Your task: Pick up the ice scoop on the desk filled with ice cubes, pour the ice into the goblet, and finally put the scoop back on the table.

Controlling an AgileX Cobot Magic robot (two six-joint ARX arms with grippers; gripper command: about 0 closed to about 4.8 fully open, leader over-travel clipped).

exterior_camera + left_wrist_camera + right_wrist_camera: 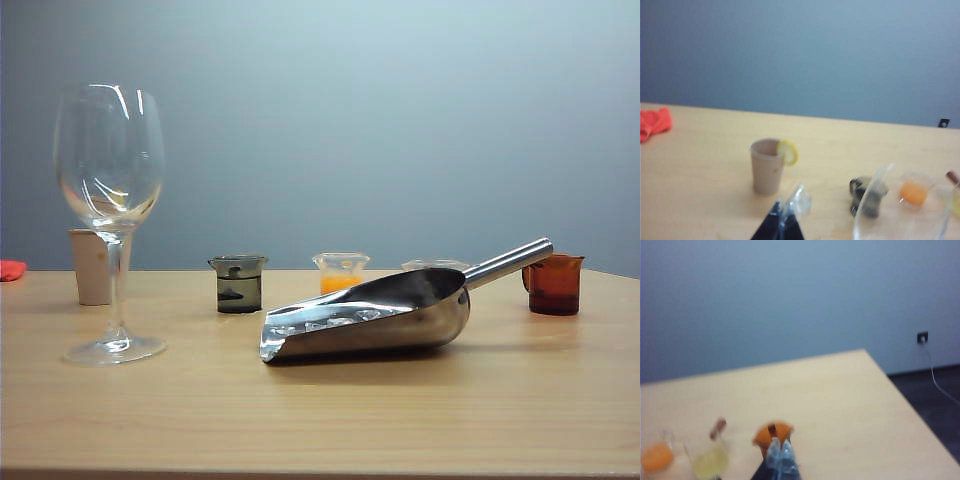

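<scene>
**Scoop with ice lying on the desk, goblet at left, both grippers held back**

The desk (330,420) is seen from its near edge. The scoop (380,315) lies on its bottom a little right of centre, mouth toward the near left and handle rising toward the far right. The ice (325,322) sits in the bowl near the mouth. The goblet (110,215) stands upright at the left, well apart from the scoop; no contents can be made out in it.

Along the far side stands a row of small vessels: a beige cup (92,266) just behind the goblet's stem, a dark beaker (238,283), an orange beaker (340,272), a clear beaker (434,265) mostly hidden behind the scoop, and a brown beaker (554,284) just beyond the handle's tip. A red cloth (11,269) lies at the far left edge. In the left wrist view the beige cup carries a lemon slice (788,152) on its rim.

Neither arm shows in the exterior view. The left gripper (785,220) appears only in its wrist view, near the beige cup and the goblet's rim; the blur prevents telling whether its fingers are apart or together. The right gripper (779,460) appears in its wrist view, near the brown beaker, fingers together and holding nothing.
</scene>
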